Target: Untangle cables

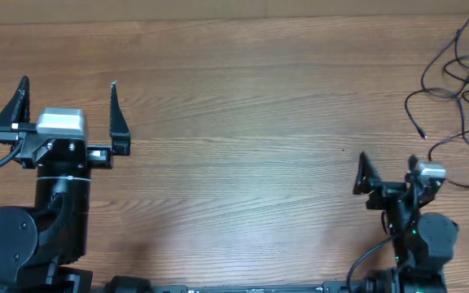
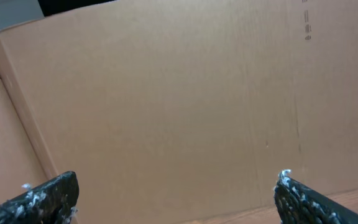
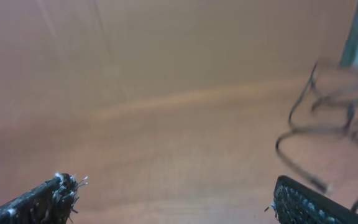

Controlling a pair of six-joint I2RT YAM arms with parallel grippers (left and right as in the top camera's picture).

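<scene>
While both of my end effectors stand with fingers spread wide and nothing between them, the cables (image 1: 468,77) lie as loose black loops in the far right corner of the wooden bench (image 1: 234,146), and some strands run off the right edge of the overhead view. My left end effector (image 1: 69,83) sits on the left side, well apart from them, its two fingers pointing toward the far edge. My right end effector (image 1: 387,159) sits low on the right side, its gap as wide as the left one's. A curl of cable passes just beside its silver block; I cannot tell whether the two touch. One plug tip points toward the near edge of the bench, between the loops and my right fingers. A broad stretch of wood grain separates my two arms. Through my left wrist camera, the left end effector (image 2: 174,186) faces a tall cardboard panel (image 2: 166,93) standing along the far edge. Through my right wrist camera, the right end effector (image 3: 171,186) looks over wood, with the cables (image 3: 328,129) blurred ahead and to the right, near that same back edge.
</scene>
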